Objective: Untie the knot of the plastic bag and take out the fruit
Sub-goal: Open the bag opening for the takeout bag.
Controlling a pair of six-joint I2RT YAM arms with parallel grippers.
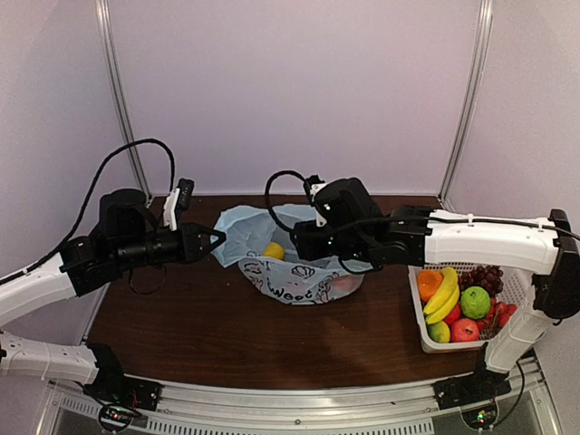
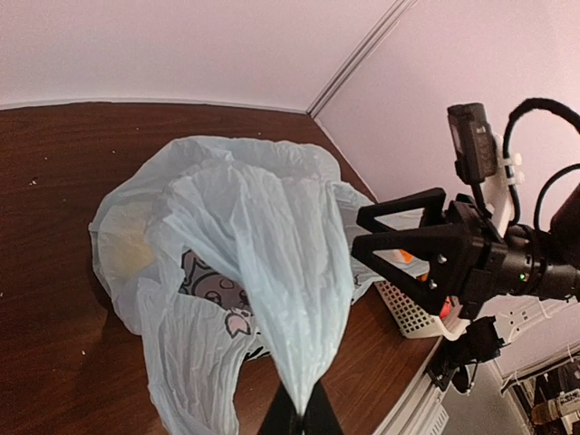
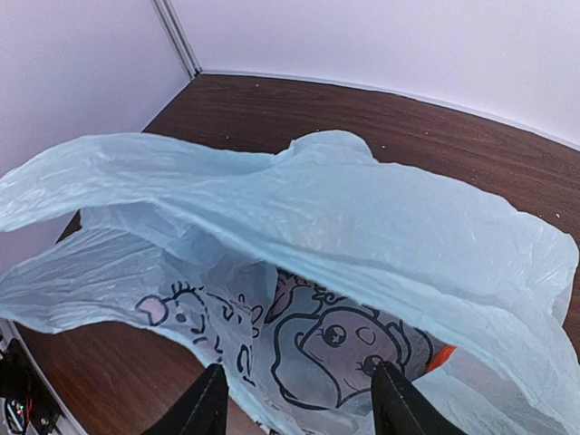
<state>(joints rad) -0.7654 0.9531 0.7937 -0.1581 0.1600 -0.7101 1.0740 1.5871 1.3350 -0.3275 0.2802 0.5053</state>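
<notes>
Gripper, left: clamped on a stretched ear of the bag. In its wrist view the film narrows to a point between the shut fingers.

Table: dark wood, carrying the bag at centre and the basket at far right.

Bag: light blue, printed side toward the arms and resting on the table between the two grippers. The left ear is pulled taut and the mouth is gaping upward.

Knot: no tied lump shows in any view, so it is judged already undone.

Lemon: yellow, lying inside the open mouth, uncovered from above and just beside the right gripper.

Gripper, right: fingers part open and holding nothing, poised at the mouth with the printed film below them.

Orange: only a sliver shows through the film, low in the bag. Anything else inside cannot be made out.

Basket: white mesh at far right, well apart from the bag and already holding mixed fruit.

Handling note (judgement): the step in hand is bringing the right gripper to the bag's rim to open it.
- The left grip should hold its tension so the mouth stays wide.
- The right fingers should then enter from above and close on the fruit alone, clear of loose film.
- Snagged plastic would drag the bag along on lifting.
</notes>
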